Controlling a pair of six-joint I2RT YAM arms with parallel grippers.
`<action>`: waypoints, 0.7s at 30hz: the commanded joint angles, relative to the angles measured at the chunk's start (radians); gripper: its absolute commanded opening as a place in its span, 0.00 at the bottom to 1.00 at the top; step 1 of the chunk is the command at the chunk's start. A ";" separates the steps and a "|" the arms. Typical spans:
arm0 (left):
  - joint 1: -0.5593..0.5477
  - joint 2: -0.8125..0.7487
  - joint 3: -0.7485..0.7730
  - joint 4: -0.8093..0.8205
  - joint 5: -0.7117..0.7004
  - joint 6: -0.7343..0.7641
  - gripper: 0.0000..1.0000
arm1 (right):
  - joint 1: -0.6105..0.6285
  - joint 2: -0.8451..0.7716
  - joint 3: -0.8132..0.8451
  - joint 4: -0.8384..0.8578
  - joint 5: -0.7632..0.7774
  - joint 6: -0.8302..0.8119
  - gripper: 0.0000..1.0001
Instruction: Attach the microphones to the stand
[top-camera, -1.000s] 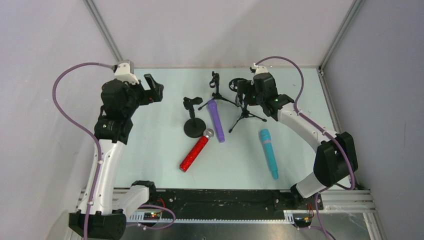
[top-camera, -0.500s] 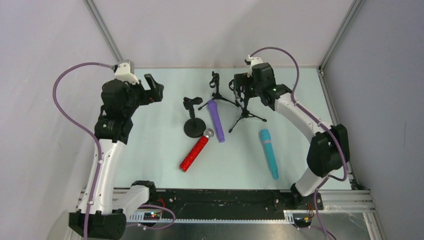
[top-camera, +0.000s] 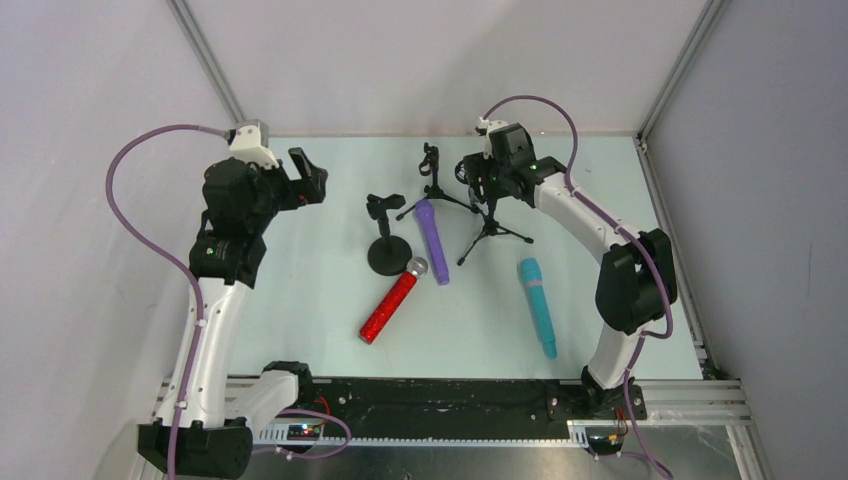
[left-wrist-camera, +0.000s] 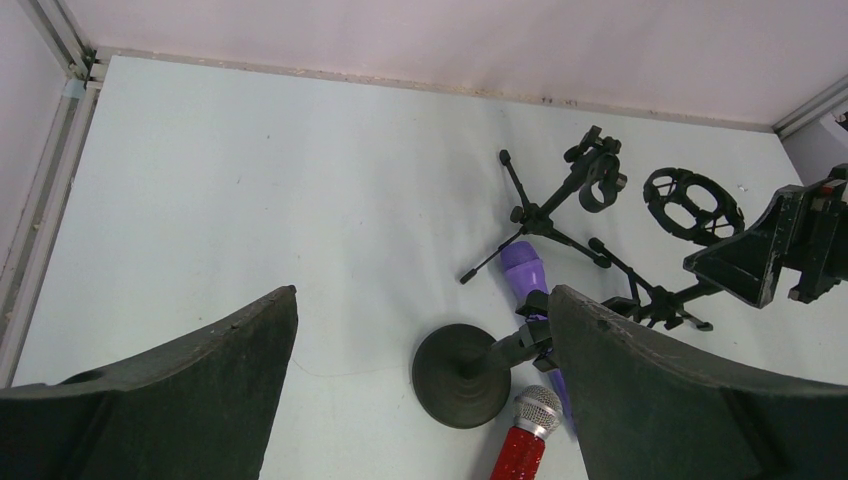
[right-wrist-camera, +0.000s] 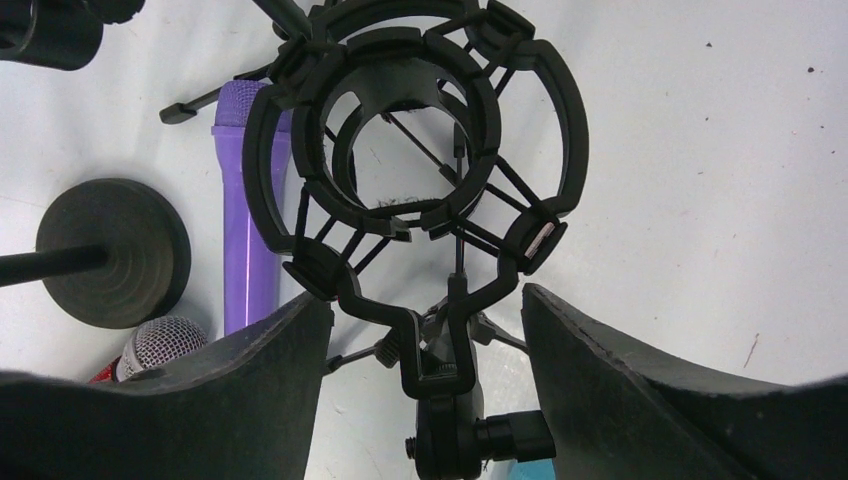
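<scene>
The right gripper (right-wrist-camera: 425, 295) has moved inward and now straddles the shock-mount stand (right-wrist-camera: 440, 430), jaws apart, probably to steady it; the left gripper (left-wrist-camera: 422, 292) hangs wide open.

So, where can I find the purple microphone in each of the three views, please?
Top external: the purple microphone lies near the centre, just right of the round-base stand.
Left wrist: right of centre, low, its far end hidden; the round base is below and to its left.
Right wrist: left side, right of the round base.
Shared landmark: the round-base stand.
</scene>
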 joint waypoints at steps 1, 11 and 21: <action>0.004 0.000 -0.002 0.032 0.012 0.025 0.98 | 0.005 -0.018 0.013 -0.008 0.009 -0.017 0.69; 0.004 0.005 -0.002 0.031 0.014 0.025 0.98 | -0.001 -0.028 -0.005 -0.004 -0.011 -0.008 0.45; 0.004 0.007 -0.004 0.031 0.010 0.025 0.98 | -0.007 -0.079 0.010 0.024 -0.010 -0.004 0.34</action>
